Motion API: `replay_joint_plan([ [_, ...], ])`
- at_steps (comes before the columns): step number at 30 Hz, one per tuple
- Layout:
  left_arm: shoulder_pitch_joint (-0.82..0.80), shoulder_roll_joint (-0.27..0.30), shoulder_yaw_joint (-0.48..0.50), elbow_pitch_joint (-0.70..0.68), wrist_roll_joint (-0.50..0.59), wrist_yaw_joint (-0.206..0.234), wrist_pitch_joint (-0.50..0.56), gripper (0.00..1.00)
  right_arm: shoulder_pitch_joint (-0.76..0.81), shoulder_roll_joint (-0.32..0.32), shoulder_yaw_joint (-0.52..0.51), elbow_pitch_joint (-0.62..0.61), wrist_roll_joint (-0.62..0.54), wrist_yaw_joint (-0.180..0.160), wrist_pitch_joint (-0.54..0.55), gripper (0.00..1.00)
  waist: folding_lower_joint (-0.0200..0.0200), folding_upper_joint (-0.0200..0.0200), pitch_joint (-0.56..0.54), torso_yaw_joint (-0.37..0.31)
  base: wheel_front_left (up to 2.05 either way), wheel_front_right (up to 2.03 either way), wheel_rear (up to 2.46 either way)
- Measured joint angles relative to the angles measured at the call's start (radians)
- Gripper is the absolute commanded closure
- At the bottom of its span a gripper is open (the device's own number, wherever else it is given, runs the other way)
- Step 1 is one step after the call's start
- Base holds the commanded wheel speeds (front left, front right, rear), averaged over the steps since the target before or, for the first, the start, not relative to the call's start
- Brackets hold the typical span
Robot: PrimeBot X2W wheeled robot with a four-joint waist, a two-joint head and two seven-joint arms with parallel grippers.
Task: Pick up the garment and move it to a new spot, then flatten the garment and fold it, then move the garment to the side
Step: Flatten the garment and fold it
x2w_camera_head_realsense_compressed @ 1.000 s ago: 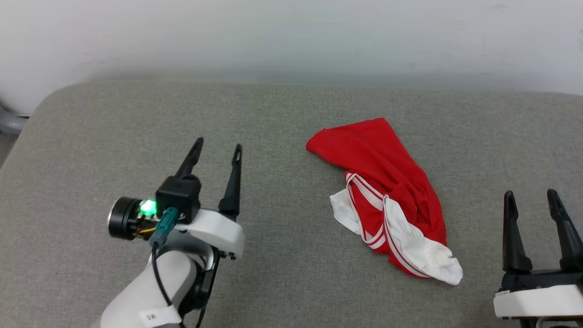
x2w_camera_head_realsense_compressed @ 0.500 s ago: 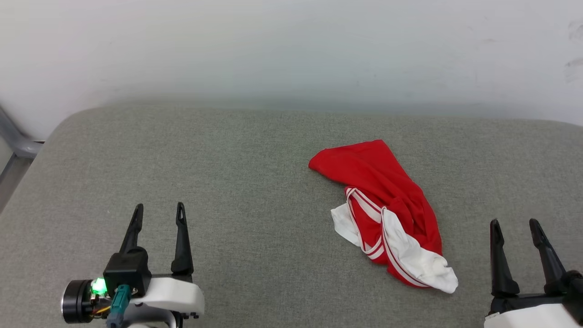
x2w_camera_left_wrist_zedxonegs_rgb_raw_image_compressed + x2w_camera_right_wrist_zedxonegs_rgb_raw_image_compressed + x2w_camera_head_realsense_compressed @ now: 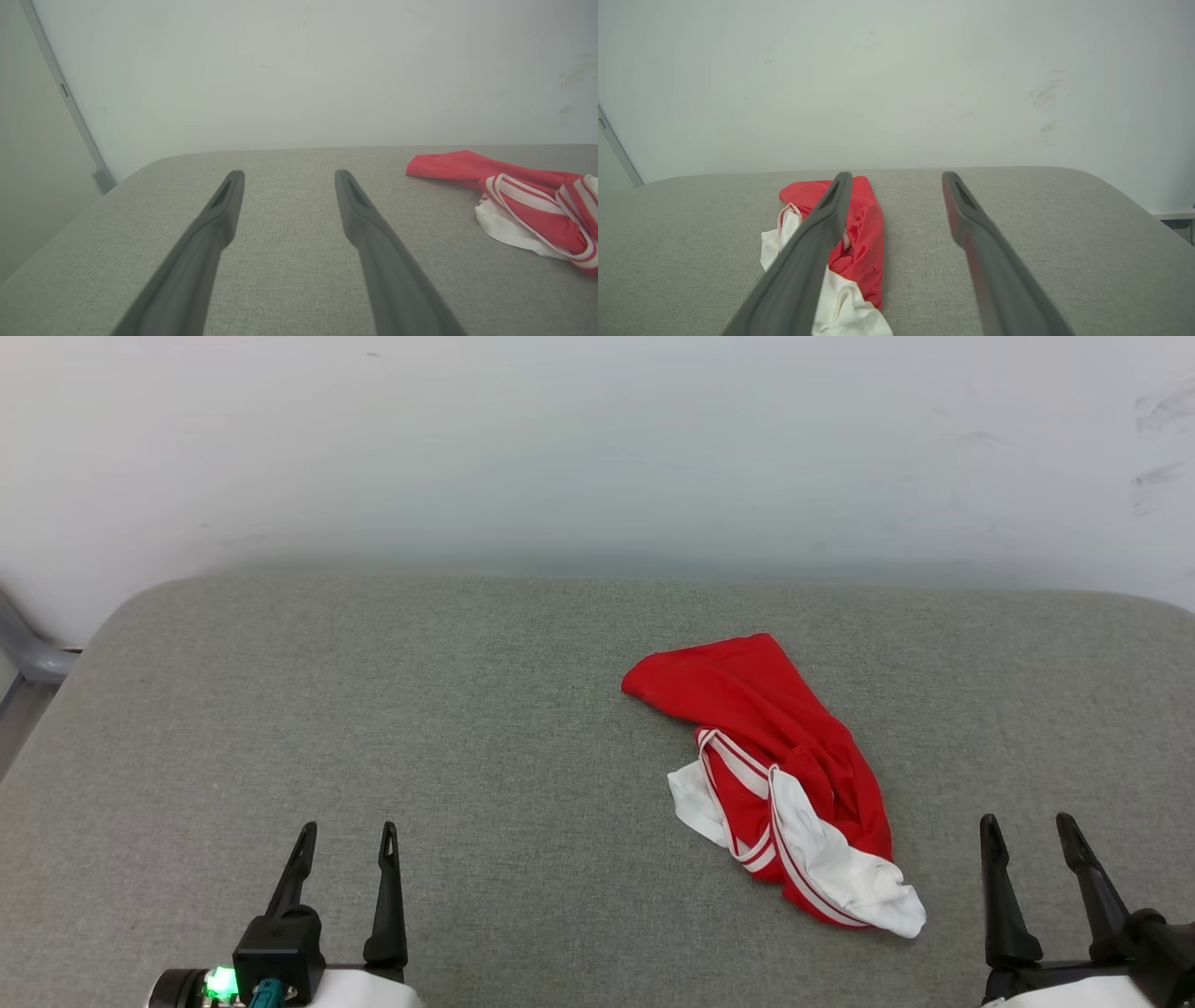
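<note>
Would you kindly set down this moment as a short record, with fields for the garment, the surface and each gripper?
garment: red with white sleeves and striped trim, crumpled in a heap, right of centre
surface: grey fabric pad, with a white wall behind
left gripper: open, empty, well apart from the garment
right gripper: open, empty, near the garment's white end, not touching
task state: garment not flattened or folded

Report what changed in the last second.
The left gripper, with two long dark fingers, drew back toward the robot, open and empty throughout. The head camera shifted too, so everything sits lower in its view. The crumpled red jersey with white sleeves stayed put on the grey fabric-covered table; the right gripper stayed open, apart from it.
</note>
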Motion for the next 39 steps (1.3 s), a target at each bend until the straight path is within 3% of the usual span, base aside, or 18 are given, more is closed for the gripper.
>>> replay_joint_plan([
  [19,0.024,-0.092,0.102,0.031,0.095,-0.105,0.000,0.00,0.002,0.000,0.007,0.017,0.004,0.000,0.000,0.00,0.0001,0.0000,-0.002,0.009,0.00,0.00,0.00],
  [39,0.023,-0.118,0.152,0.046,0.138,-0.151,0.000,0.00,0.002,0.000,0.009,0.018,0.007,0.000,0.000,0.00,0.0001,0.0000,-0.003,0.011,0.00,0.00,0.00],
])
